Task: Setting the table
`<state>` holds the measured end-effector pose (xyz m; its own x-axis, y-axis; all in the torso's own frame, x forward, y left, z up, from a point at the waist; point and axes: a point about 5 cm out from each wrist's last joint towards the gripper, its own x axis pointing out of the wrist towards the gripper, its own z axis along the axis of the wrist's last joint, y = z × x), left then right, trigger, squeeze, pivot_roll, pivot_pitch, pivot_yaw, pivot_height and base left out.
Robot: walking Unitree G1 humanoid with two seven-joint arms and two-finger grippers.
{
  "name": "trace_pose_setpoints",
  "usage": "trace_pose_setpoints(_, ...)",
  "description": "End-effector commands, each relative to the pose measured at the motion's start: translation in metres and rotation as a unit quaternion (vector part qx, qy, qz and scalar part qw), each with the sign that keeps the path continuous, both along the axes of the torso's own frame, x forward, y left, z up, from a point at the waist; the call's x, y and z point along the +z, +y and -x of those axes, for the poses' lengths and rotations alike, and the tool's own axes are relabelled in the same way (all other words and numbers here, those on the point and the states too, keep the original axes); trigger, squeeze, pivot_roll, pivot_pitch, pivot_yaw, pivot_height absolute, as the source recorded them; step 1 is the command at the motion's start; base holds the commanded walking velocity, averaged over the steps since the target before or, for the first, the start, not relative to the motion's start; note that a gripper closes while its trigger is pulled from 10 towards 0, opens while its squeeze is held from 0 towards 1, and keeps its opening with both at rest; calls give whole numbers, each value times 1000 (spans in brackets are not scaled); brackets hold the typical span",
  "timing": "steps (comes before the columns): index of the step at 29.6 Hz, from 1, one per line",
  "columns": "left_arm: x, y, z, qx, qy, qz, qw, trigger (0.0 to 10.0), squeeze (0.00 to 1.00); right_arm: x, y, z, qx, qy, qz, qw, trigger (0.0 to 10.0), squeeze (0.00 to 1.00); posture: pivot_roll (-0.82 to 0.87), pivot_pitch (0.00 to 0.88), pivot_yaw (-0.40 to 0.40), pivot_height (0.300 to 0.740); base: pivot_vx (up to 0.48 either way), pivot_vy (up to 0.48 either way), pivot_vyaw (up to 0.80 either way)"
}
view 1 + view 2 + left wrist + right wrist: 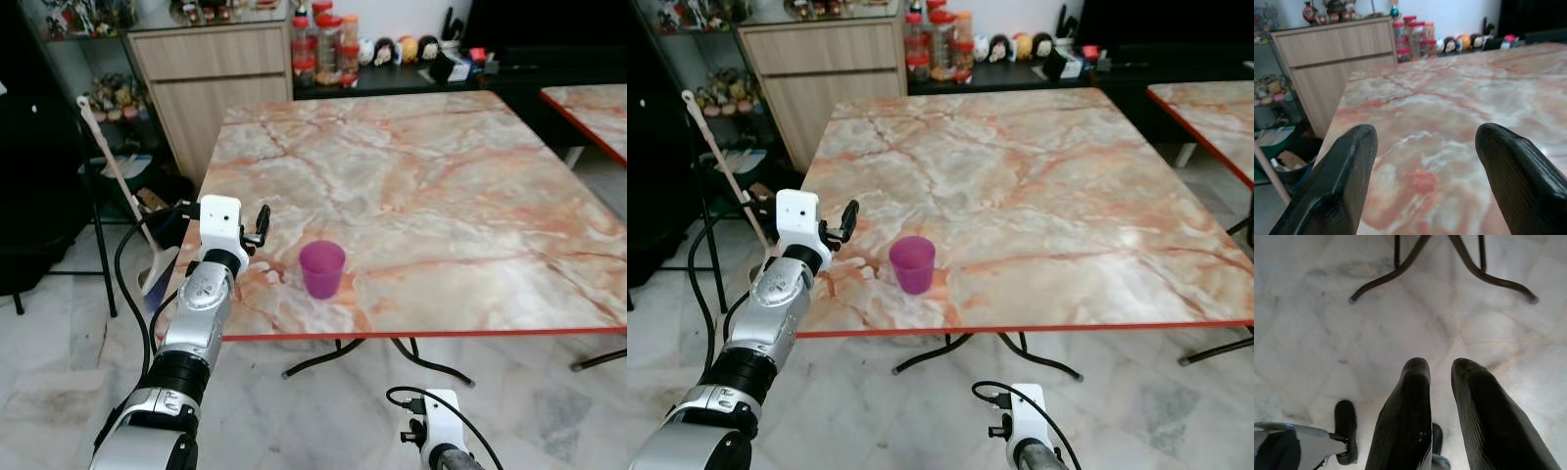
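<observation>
Purple cup (321, 267) alone stands on the marble table (441, 186); left gripper (261, 225) beside it, fingers apart, right gripper (1440, 382) hanging nearly closed, setting barely begun.

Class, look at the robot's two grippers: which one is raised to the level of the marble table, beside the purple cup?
The left gripper: it is held open at the table's near-left edge, left of the purple cup. The right gripper hangs low over the floor.
</observation>
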<state>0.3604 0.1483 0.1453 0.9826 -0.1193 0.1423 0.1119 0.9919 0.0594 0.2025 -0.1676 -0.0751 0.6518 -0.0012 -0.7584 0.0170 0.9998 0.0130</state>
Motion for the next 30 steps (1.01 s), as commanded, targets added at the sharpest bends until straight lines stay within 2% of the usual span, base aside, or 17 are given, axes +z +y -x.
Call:
trace_pose_setpoints(1, 7, -6, -1, -11, -16, 2, 1000, 10000, 0, -2, -6, 4, -6, 7, 6, 1000, 10000, 0, 61, 0, 52, 714, 334, 0, 0)
trace_pose_setpoints(11, 14, -6, 0, -25, -35, 8, 999, 10000, 0, -2, -5, 4, -2, 9, 8, 1000, 10000, 0, 60, 0, 54, 714, 331, 0, 0)
trace_pose_setpoints(16, 17, -5, 3, -39, -44, 11, 998, 10000, 0, -3, -5, 6, -2, 13, 9, 1000, 10000, 0, 65, 0, 55, 714, 0, 0, 0)
trace_pose_setpoints(21, 10, 4, 6, -34, -26, 16, 999, 10000, 0, -4, -4, 7, -1, 15, 9, 1000, 10000, 0, 66, 0, 57, 714, 0, 0, 0)
trace_pose_setpoints(22, 9, 6, 8, -41, -20, 23, 999, 10000, 0, -4, -4, 7, -1, 15, 9, 1000, 10000, 0, 66, 0, 58, 714, 0, 0, 0)
trace_pose_setpoints(24, 14, 6, 13, -88, -22, 10, 996, 10000, 0, -4, -3, 7, -1, 16, 8, 1000, 10000, 0, 71, 0, 60, 714, 0, 0, 0)
trace_pose_setpoints(28, 15, 5, 14, -106, -20, -4, 994, 10000, 0, -4, -3, 7, 0, 16, 8, 1000, 10000, 0, 75, 0, 63, 714, 0, 0, 0)
trace_pose_setpoints(30, 21, 7, 15, -132, -23, -35, 990, 10000, 0, -4, -2, 8, 1, 17, 8, 1000, 10000, 0, 78, 0, 64, 714, 0, 0, 0)
